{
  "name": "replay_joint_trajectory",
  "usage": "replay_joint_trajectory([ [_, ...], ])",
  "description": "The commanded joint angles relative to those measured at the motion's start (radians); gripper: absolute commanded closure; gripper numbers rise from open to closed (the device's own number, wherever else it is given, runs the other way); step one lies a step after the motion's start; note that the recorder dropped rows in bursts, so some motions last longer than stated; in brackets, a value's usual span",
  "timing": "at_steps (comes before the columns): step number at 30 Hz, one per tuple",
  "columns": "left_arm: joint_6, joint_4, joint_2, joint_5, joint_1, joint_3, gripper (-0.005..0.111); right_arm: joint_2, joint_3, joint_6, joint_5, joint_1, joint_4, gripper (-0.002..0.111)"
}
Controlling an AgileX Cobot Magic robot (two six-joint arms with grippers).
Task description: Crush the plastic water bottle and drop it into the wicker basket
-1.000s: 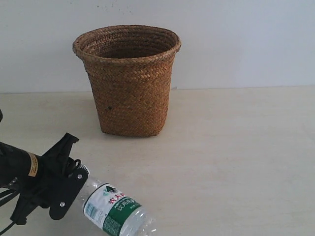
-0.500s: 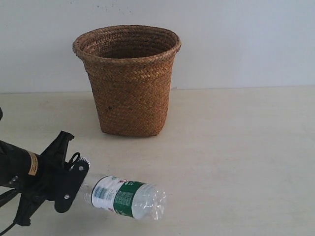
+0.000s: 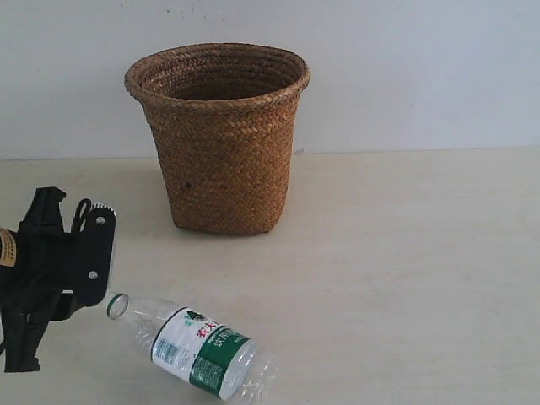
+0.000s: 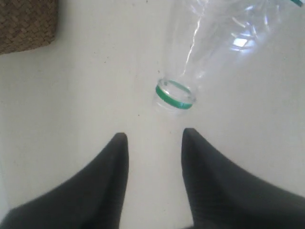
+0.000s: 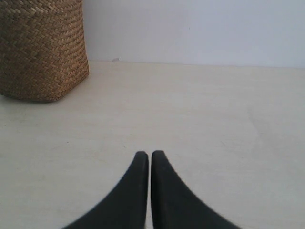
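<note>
The plastic water bottle (image 3: 196,346) lies on its side on the table at the front left, its capless neck pointing left and its white-and-green label up. My left gripper (image 3: 99,253) hangs open just above and left of the neck, not touching it. In the left wrist view the bottle's green-ringed neck (image 4: 175,94) lies a little beyond the open left gripper (image 4: 155,136). The wicker basket (image 3: 219,135) stands upright at the back. A corner of the basket (image 4: 26,24) shows in the left wrist view, and the basket's lower wall (image 5: 43,50) in the right wrist view. My right gripper (image 5: 150,155) is shut on nothing; the exterior view does not show it.
A pale wooden table (image 3: 405,270) spreads to the right of the basket and bottle, with a white wall (image 3: 422,67) behind it.
My left gripper let go of the bottle's neck, opened, and drew up and to the left. The bottle dropped onto the table and rolled to a new angle.
</note>
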Motion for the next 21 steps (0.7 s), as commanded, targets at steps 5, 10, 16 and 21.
replay_joint_trajectory([
  [5,0.208,0.039,0.018,0.008,-0.006,0.001,0.053,-0.006,0.0,-0.002,-0.001,-0.003,-0.007,0.108],
  [10,0.217,0.036,0.057,-0.006,-0.006,0.001,0.05,-0.006,0.0,-0.002,-0.001,-0.003,-0.007,0.108],
  [16,0.289,0.036,0.104,-0.043,-0.006,0.003,0.05,-0.006,0.0,-0.002,-0.001,-0.003,-0.007,0.108],
  [21,0.292,0.036,0.142,-0.078,-0.006,0.003,0.05,-0.006,0.0,-0.002,-0.001,-0.003,-0.007,0.108],
])
